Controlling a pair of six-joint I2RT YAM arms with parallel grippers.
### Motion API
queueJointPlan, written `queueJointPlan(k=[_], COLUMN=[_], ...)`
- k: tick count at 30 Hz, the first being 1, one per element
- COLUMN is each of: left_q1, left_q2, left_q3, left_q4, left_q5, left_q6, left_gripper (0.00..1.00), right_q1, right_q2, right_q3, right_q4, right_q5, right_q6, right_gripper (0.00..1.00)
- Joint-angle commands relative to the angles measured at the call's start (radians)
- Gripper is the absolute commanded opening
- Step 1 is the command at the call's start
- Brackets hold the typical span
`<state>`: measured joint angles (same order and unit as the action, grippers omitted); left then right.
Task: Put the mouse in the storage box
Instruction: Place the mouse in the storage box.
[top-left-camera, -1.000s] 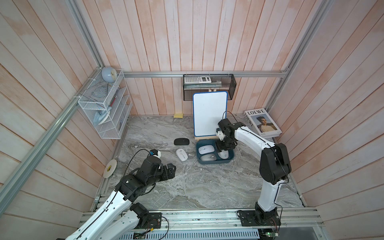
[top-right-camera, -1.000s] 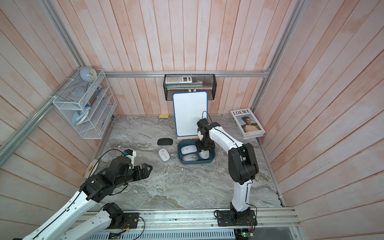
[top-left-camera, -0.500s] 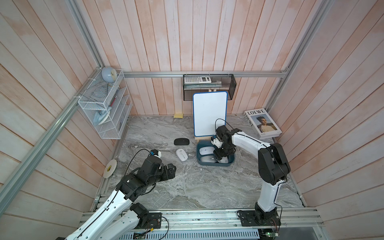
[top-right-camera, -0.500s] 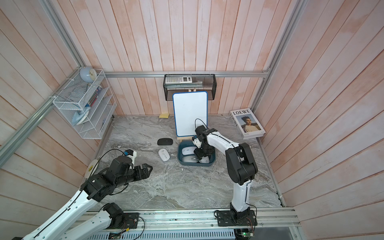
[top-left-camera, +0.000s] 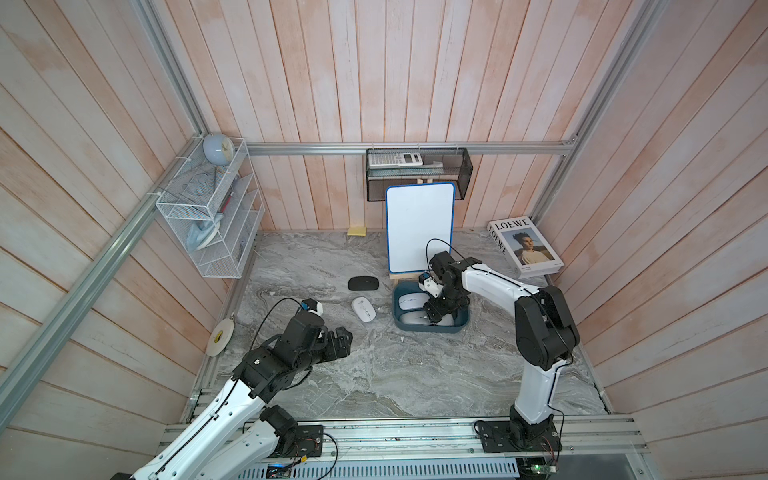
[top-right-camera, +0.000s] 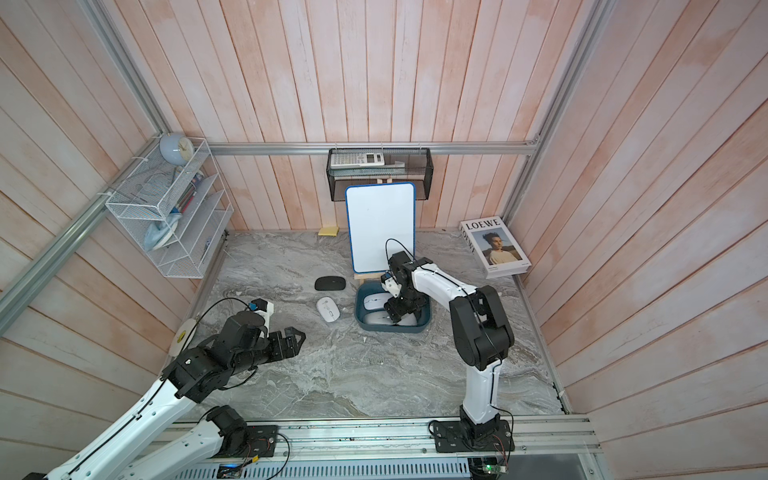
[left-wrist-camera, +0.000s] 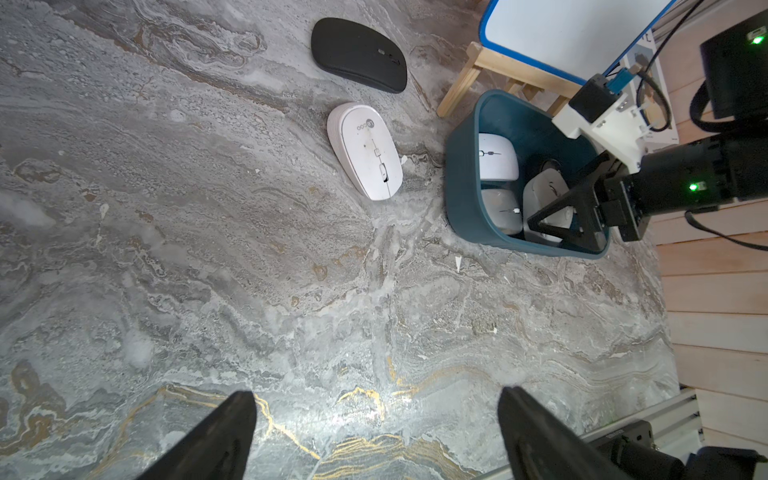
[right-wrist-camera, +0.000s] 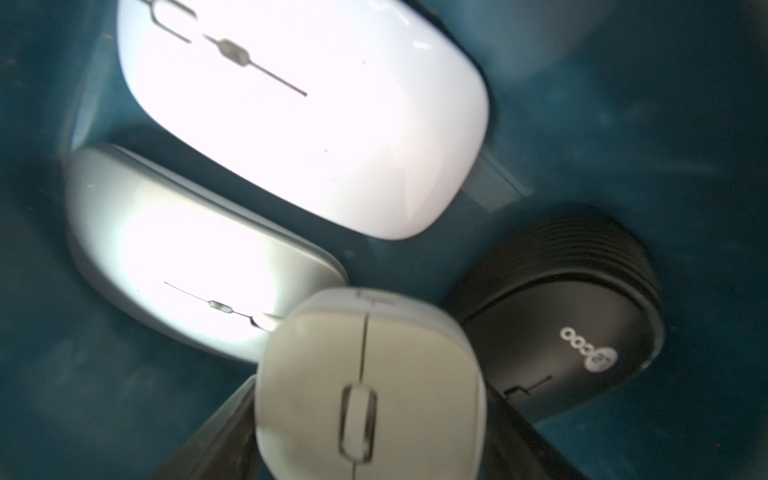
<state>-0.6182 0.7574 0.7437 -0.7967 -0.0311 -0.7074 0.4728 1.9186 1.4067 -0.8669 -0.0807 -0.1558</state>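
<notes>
- Mouse (right-wrist-camera: 370, 374), off-white: lower centre of the right wrist view, inside the storage box (right-wrist-camera: 685, 166), beside a silver mouse (right-wrist-camera: 166, 249) and a black mouse (right-wrist-camera: 561, 332).
- Right gripper (right-wrist-camera: 372, 399): jaws flank the mouse's long sides; whether they press it cannot be told.
- Left gripper (left-wrist-camera: 374, 399): wide open, empty, lower left in both top views.
- Handling, judged: light, rigid, smooth shell, likely slippery; pinch across the long sides at mid-body.

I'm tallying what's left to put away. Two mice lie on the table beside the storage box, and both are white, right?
Not quite. Two mice do lie on the table beside the storage box, but only one is a white mouse; the other is a black mouse. The left wrist view shows this plainly, and both top views agree.
</notes>
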Motion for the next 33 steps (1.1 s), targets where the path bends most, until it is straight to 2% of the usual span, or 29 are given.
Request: queueJointPlan(k=[1, 8, 13, 20, 24, 28, 33], left_q1=[-0.005, -0.005, 0.014, 0.022, 0.024, 0.037, 0.051], left_q2=[0.0, 0.001, 0.06, 0.325, 0.488, 0.615, 0.813], left_q3=[-0.002, 0.008, 0.033, 0.126, 0.196, 0.232, 0.35], left_q4=[-0.004, -0.014, -0.008, 0.111, 0.151, 0.225, 0.248], left_q5=[-0.001, -0.018, -0.048, -0.023, -0.068, -0.086, -0.134], left_q6=[0.003, 0.003, -0.005, -0.043, -0.04, -0.064, -0.113], left_gripper=[0.96, 0.96, 0.97, 0.96, 0.96, 0.96, 0.98], right_q1=[0.001, 0.001, 0.001, 0.001, 0.004, 0.013, 0.034], right_q2=[-0.044, -0.202, -0.363, -0.632, -0.786, -0.894, -0.985], right_q3=[-0.004, 0.014, -0.076, -0.341, -0.496, -0.565, -0.617], right_q4=[-0.006, 0.033, 0.136, 0.366, 0.452, 0.443, 0.432], right_q5=[0.007, -0.03, -0.043, -0.116, -0.134, -0.156, -0.158], right_q6=[0.026, 0.091, 0.171, 0.38, 0.46, 0.48, 0.51], right_gripper=[0.82, 0.83, 0.83, 0.83, 0.82, 0.82, 0.81])
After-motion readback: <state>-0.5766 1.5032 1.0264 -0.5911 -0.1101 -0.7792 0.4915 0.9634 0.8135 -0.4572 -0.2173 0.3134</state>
